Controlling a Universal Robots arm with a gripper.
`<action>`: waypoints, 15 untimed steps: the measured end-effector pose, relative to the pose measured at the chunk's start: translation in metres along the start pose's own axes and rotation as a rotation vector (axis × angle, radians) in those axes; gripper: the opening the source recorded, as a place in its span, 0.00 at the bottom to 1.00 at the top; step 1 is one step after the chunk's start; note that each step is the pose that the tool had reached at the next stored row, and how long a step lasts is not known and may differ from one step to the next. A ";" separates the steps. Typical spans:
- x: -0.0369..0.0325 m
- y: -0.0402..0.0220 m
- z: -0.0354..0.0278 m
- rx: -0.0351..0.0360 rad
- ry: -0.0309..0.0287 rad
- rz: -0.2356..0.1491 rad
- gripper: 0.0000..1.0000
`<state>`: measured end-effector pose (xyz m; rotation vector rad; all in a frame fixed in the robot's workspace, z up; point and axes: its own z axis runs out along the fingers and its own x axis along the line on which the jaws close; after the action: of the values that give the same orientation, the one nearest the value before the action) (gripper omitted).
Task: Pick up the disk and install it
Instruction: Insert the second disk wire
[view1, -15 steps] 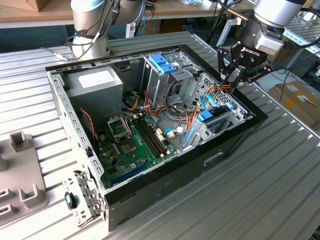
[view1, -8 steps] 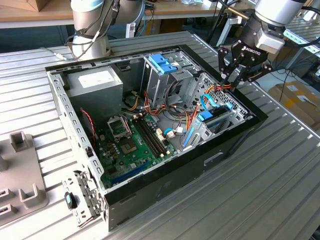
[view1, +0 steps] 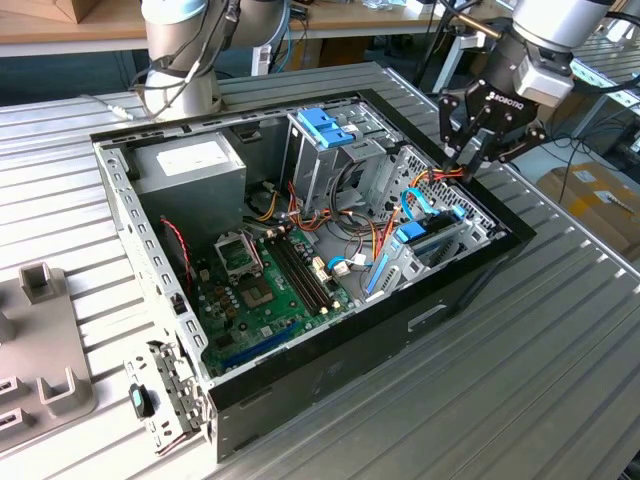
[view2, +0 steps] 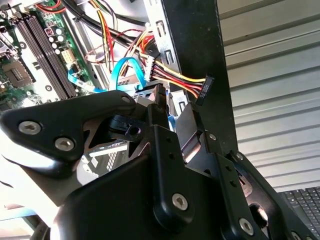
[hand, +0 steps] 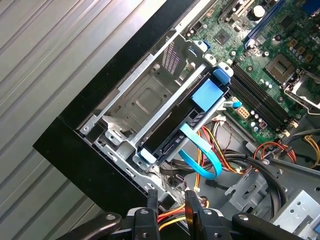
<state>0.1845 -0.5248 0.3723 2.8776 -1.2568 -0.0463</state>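
The disk, a dark drive in a bright blue carrier, sits in the metal bay at the front corner of the open computer case. It is also seen in the exterior view as the disk. My gripper hangs just above that corner, over the case rim. Its fingers stand close together with a bundle of yellow, red and black power wires between them. The bundle's black connector sticks out past the gripper. A blue flat data cable loops beside the disk.
A tall metal cage with a blue bracket stands in the middle of the case. The green motherboard and a grey power supply fill the rest. Grey fixtures lie at the exterior view's left. A second arm's base stands behind.
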 end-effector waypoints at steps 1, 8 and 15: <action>0.0002 -0.0003 -0.0012 0.0000 0.0000 -0.001 0.36; 0.0081 -0.0089 -0.0020 -0.0009 0.0002 -0.044 0.36; 0.0115 -0.0126 -0.0015 -0.0031 0.0014 -0.124 0.36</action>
<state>0.2015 -0.5247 0.3733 2.9485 -1.0756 -0.0462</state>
